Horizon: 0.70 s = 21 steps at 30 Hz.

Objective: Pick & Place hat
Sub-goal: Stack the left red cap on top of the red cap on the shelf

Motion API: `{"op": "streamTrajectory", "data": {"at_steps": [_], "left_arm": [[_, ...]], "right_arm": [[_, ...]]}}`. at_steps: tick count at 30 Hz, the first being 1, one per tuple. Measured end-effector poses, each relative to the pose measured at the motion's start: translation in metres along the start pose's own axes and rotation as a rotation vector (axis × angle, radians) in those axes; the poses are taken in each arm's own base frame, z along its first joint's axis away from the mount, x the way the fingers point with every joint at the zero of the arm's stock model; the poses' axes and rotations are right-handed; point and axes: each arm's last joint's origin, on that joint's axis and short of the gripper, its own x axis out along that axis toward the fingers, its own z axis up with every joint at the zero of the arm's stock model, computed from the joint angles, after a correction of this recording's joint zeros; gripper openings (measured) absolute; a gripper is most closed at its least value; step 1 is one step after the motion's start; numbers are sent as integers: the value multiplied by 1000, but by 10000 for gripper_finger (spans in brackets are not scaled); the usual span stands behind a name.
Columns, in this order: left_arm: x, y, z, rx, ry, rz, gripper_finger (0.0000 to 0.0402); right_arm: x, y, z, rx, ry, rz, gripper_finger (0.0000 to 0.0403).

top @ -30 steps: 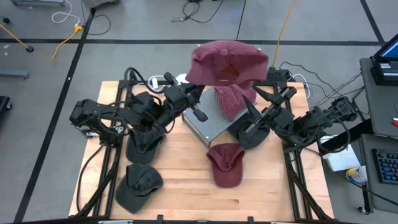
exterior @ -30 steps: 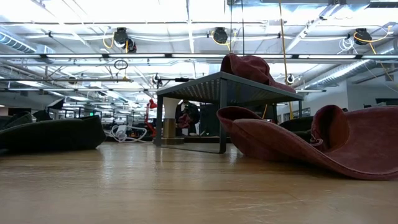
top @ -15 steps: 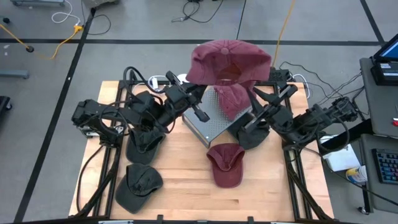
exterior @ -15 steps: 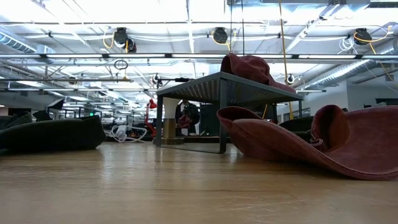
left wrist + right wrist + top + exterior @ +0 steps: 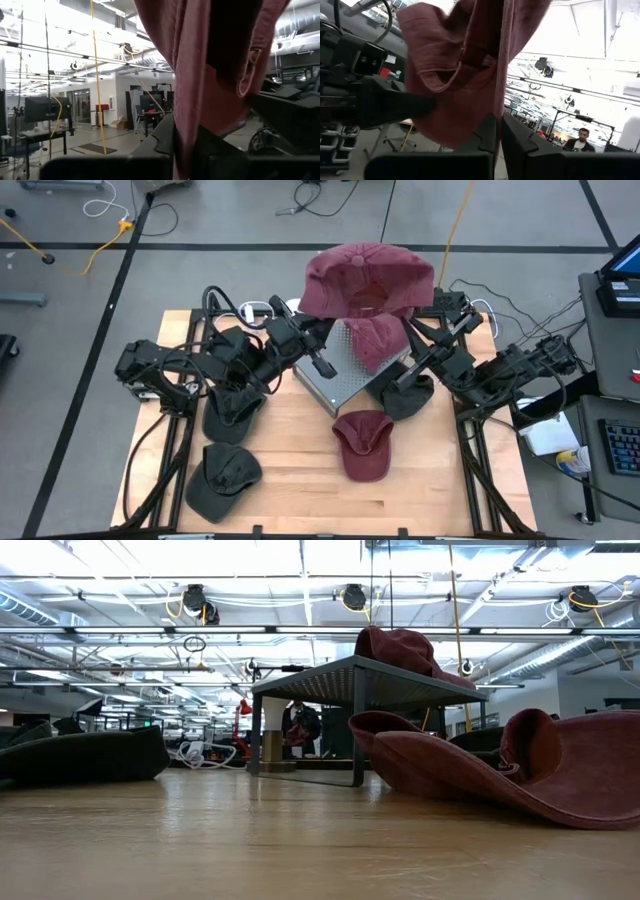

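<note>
**Both grippers pinching one red hat, held up over the rack**

Counts, from the high view: we see three red hats and three dark ones.
- Red: a held hat (image 5: 368, 280), raised above the far edge of the rack (image 5: 345, 375); a second red hat (image 5: 378, 340) on top of the rack; a third red hat (image 5: 362, 442) flat on the table (image 5: 300, 470) in front of the rack.
- Dark: two on the left side of the table, one (image 5: 232, 412) under the left arm and one (image 5: 222, 478) near the front edge; a third (image 5: 408, 398) below the right arm, beside the rack.
- One rack, two arms.

Grippers: the left gripper (image 5: 185, 150) is pressed together on the held hat's fabric. The right gripper (image 5: 499, 135) is likewise closed on the same hat, cloth running down between its fingers.

View differences:
- Only the wrist views show the pinch itself; from above, the held hat covers only the left gripper's fingertips.
- The low view shows neither gripper nor the held hat. It gives us the rack's legs, the hat on top of it, and the table hat large at the right.
- The right wrist view catches a person (image 5: 578, 140) in the room beyond the table.
</note>
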Motion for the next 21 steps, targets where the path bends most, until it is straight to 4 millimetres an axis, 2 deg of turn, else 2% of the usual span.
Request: {"op": "streamTrajectory", "data": {"at_steps": [6, 11, 18, 21], "left_arm": [[-6, -2, -1, 53, 91, 33, 106], [-12, -5, -1, 77, 158, 81, 148], [-26, -7, 3, 107, 259, 68, 171], [-36, -4, 16, 124, 271, 76, 172]], "right_arm": [[-5, -15, 5, -52, 5, -10, 2], [-10, -27, 8, -81, 28, -22, 2], [-14, -41, 12, -152, 34, -28, 1], [-17, -43, 13, -224, 67, -24, 1]]}}
